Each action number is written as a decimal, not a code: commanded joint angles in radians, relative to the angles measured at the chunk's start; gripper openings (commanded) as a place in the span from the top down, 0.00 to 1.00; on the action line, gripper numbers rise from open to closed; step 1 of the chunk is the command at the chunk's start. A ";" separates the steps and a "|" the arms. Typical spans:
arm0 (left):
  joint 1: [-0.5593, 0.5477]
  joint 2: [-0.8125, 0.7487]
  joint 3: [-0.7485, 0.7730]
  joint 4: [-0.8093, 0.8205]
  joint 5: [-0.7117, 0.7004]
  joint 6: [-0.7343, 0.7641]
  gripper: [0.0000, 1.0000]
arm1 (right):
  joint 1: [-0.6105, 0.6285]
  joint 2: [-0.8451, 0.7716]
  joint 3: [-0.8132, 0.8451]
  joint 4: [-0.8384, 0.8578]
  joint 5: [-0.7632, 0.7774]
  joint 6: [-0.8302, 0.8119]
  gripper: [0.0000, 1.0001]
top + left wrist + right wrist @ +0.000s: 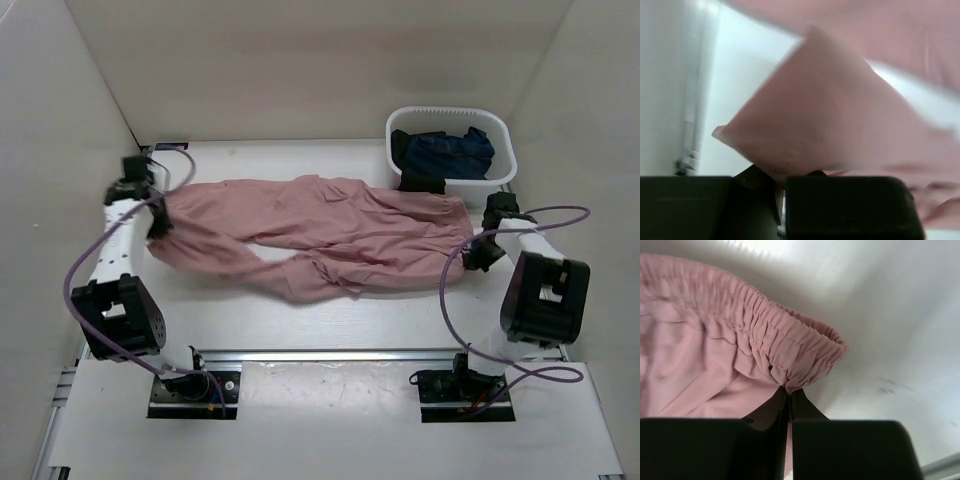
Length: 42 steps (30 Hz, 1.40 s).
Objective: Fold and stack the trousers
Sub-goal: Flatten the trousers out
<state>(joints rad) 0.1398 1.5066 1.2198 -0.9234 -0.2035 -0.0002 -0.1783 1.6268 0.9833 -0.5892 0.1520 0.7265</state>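
The pink trousers [320, 235] lie stretched across the middle of the table [300, 325], running left to right, with the waist at the right and the legs reaching to the left. The nearer leg sags toward the near edge and is rumpled about halfway along. The left gripper [158, 228] sits at the far-left end of the cloth, its fingers pressed together on a leg end [810, 115]. From its wrist, the cloth rises off the table as a raised, pointed flap. The right gripper [472, 252] is at the right end, its fingers closed tight on the gathered waistband [790, 350]. They nip its near corner, so the elastic bunches just above the fingertips. A white basket [503, 170] stands at the far right, just beyond the waist. It holds dark clothes [452, 152], and a dark piece hangs over its near rim, close to the trousers.
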 commanded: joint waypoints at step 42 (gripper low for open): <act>0.465 0.590 0.448 -0.123 0.496 0.000 0.02 | -0.018 -0.367 -0.034 -0.262 -0.011 -0.265 1.00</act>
<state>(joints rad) 0.5999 2.1044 1.6020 -1.1233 0.1650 -0.0002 -0.1905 1.2942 0.9649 -0.8642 0.1505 0.4805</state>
